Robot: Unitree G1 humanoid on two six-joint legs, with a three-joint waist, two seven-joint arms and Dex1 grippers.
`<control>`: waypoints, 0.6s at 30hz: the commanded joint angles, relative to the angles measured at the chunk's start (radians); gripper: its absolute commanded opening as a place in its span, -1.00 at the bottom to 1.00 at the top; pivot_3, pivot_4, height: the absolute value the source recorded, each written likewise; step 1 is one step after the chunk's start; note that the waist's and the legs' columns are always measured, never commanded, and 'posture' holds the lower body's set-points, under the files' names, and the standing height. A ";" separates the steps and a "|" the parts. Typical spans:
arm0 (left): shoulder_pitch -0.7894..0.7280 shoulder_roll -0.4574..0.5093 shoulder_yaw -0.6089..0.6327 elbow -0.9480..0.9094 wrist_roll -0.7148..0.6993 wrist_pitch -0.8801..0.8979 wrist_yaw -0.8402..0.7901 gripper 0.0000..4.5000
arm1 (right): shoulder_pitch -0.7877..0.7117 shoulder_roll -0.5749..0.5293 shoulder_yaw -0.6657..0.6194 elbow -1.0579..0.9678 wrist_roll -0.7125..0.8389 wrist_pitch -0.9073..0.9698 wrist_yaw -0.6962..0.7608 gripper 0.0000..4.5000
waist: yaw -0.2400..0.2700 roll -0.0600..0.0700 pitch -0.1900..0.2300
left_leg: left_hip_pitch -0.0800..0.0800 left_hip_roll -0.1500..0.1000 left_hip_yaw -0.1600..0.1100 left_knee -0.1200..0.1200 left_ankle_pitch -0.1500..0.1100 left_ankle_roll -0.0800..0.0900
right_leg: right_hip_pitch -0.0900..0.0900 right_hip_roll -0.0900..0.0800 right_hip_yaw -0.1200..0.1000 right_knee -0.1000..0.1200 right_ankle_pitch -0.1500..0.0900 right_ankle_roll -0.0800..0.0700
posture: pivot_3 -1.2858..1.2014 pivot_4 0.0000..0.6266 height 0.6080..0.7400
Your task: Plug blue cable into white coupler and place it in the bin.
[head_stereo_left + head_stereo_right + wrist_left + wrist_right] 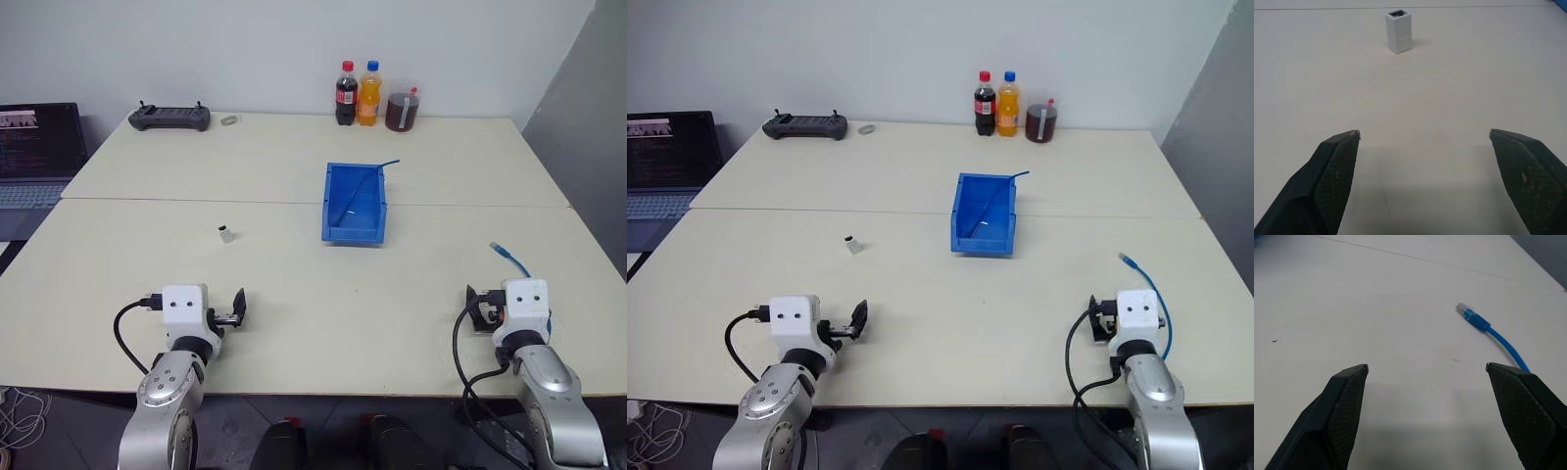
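Left eye view: left gripper (pixel 238 307) and right gripper (pixel 471 306) hover level, jaws spread.

Blue cable (pixel 1488 329): near length hidden behind right gripper finger (pixel 1528 406). Laptop (pixel 37 157) cut by frame edge. Small object (pixel 229 120) beside controller (pixel 168 117): too small to identify.

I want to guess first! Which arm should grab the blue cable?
The right. The blue cable lies just ahead of the open right gripper, on the table's right side. The left gripper faces the white coupler instead.
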 commanded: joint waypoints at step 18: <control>-0.012 0.006 0.004 -0.030 -0.007 -0.005 -0.007 1.00 | -0.027 0.012 -0.002 -0.009 -0.001 -0.007 -0.002 0.83 | 0.000 0.000 0.000 | 0.000 0.000 0.000 0.000 0.000 0.000 | 0.000 0.000 0.000 0.000 0.000 0.000 | 0.03 -0.52 1.00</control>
